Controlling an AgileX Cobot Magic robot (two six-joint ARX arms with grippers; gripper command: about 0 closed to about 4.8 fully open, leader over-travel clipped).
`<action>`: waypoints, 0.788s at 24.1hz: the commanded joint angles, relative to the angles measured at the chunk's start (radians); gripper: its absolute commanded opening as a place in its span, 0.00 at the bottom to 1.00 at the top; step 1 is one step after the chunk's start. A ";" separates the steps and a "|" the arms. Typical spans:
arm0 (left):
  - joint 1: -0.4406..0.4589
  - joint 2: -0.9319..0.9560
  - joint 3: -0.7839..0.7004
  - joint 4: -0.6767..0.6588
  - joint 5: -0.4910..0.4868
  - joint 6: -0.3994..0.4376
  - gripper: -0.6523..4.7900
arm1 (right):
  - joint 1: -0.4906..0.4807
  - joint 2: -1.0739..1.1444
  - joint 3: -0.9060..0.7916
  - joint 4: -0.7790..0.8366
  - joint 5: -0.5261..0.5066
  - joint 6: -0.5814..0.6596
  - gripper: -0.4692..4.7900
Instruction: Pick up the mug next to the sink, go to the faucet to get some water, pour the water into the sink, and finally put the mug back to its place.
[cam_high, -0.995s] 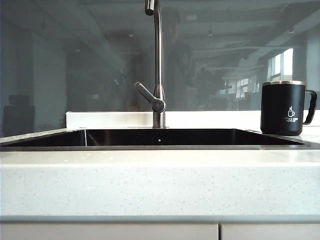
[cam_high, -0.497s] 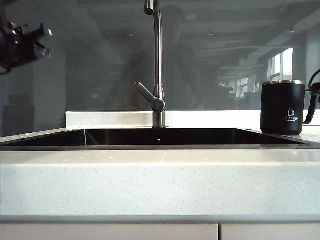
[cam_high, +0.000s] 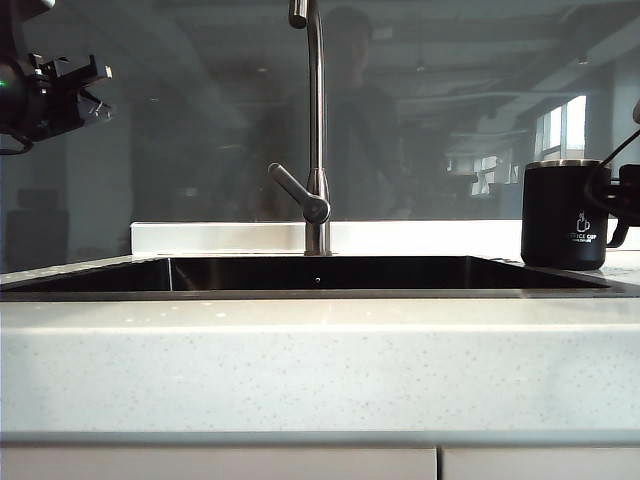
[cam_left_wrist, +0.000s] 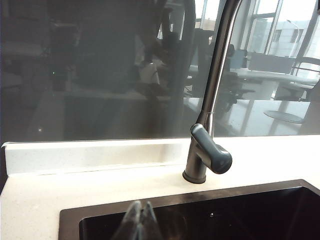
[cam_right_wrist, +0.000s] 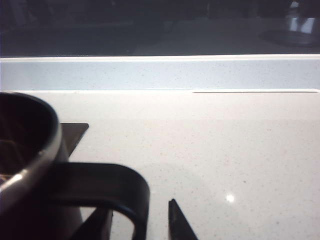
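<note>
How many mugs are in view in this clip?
1. The mug stands upright on the countertop right of the sink; the open right gripper flanks its handle. No others show.

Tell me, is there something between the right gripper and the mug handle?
Nothing visible. The open right gripper is already at the mug, one finger on each side of its handle; only bare countertop lies around.
</note>
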 joint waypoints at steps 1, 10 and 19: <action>0.002 -0.001 0.005 0.010 0.004 -0.003 0.12 | -0.002 0.002 0.010 0.018 0.003 -0.004 0.40; 0.002 -0.001 0.005 -0.009 0.004 -0.003 0.12 | -0.010 0.002 0.010 0.019 0.002 -0.003 0.24; 0.002 -0.001 0.005 -0.010 0.003 -0.002 0.12 | -0.010 0.002 0.010 0.050 0.002 -0.003 0.08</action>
